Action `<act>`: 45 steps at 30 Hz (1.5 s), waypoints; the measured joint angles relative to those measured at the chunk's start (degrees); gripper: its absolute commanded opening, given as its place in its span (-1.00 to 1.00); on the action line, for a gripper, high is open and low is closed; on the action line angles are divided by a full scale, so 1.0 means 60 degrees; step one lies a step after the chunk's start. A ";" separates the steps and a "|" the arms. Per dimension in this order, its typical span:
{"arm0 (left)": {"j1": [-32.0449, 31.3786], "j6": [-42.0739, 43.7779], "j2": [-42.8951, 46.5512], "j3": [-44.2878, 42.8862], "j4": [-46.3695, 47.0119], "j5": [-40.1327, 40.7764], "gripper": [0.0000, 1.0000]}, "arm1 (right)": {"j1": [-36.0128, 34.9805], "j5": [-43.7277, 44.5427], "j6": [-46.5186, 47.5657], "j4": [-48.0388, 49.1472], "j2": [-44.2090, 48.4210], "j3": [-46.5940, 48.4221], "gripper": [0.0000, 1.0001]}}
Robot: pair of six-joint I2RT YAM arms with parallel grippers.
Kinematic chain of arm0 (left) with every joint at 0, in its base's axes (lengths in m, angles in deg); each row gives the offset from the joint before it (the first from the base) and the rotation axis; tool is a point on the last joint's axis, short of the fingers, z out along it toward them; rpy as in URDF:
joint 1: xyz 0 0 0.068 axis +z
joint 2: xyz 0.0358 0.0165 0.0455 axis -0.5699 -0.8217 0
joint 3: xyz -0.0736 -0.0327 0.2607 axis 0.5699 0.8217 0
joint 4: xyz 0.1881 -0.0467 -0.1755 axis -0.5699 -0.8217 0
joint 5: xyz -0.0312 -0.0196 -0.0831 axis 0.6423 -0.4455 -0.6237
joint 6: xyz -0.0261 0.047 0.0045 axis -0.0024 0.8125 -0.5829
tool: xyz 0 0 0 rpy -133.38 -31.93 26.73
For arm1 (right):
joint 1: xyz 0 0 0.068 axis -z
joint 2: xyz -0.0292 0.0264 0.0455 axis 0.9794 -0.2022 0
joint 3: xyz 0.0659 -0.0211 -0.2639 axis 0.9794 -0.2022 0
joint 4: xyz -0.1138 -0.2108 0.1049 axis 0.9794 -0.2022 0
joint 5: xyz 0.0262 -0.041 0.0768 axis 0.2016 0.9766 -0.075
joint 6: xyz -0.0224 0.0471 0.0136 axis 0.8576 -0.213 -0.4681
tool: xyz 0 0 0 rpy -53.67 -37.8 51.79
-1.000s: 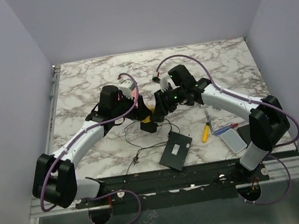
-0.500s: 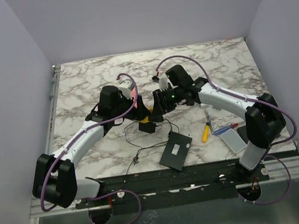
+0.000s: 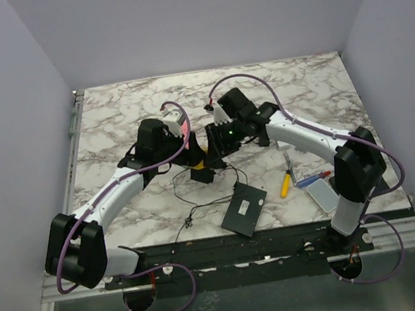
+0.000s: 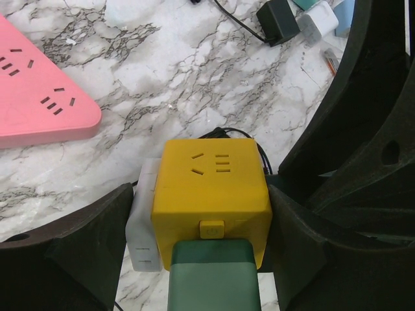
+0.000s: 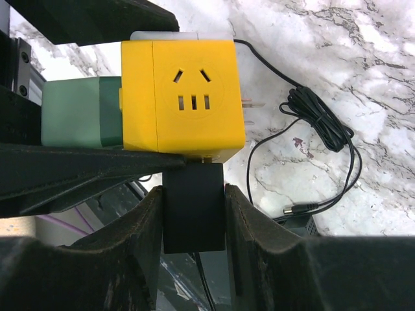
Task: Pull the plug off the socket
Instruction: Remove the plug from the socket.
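I had the left gripper spread wide around the yellow cube-shaped plastic socket. One of its fingers pressed on the white block at the cube's left side and the other on the bare yellow wall at the right. That braced the cube in the lower centre of the left wrist frame, above the white marbled tabletop. The hold was there as an anchor: without a counter-grip, I judged, the whole cube would travel with any pull. The right gripper was closed narrow on the black rectangular plug, low in the middle of the right wrist frame. The plug's top butted against the cube's lower face, and I could not tell whether its pins had begun to leave. The next move, I judged, called for a straight draw away from that face, since a sideways tug could bind the pins. A pale green block sat on another face, at the left of that frame, out of the way.
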State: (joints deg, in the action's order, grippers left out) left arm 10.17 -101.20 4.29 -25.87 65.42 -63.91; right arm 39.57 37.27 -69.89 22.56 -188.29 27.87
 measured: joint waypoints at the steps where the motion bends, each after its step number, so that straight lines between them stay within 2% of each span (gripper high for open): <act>1: 0.0022 0.0029 0.0000 0.0000 0.0000 0.0022 -1.00 | -0.0040 0.0117 -0.0015 -0.0095 -0.0076 0.0124 -0.99; 9: 0.0106 0.0106 0.0000 0.0000 -0.0015 0.0142 -1.00 | -0.0171 0.0539 -0.0200 -0.0663 -0.0514 0.0827 -0.99; 19: 0.0124 0.0149 0.0004 0.0000 -0.0033 0.0204 -1.00 | -0.0171 0.0412 -0.0157 -0.0401 -0.0466 0.0674 -0.99; 30: 0.0127 0.0033 0.0193 -0.0029 0.0025 0.0055 -1.00 | 0.0051 -0.0594 0.0991 0.0484 0.0222 -0.0146 -0.99; 45: 0.0091 0.0033 0.0222 -0.0033 -0.0040 -0.0503 -1.00 | 0.0291 -0.1628 0.2386 0.0186 0.0368 -0.0262 -0.99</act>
State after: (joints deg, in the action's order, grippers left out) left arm 10.71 -101.00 5.62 -26.07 65.18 -66.93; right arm 41.32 27.50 -55.57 23.68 -186.08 26.29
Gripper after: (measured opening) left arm 0.755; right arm 0.397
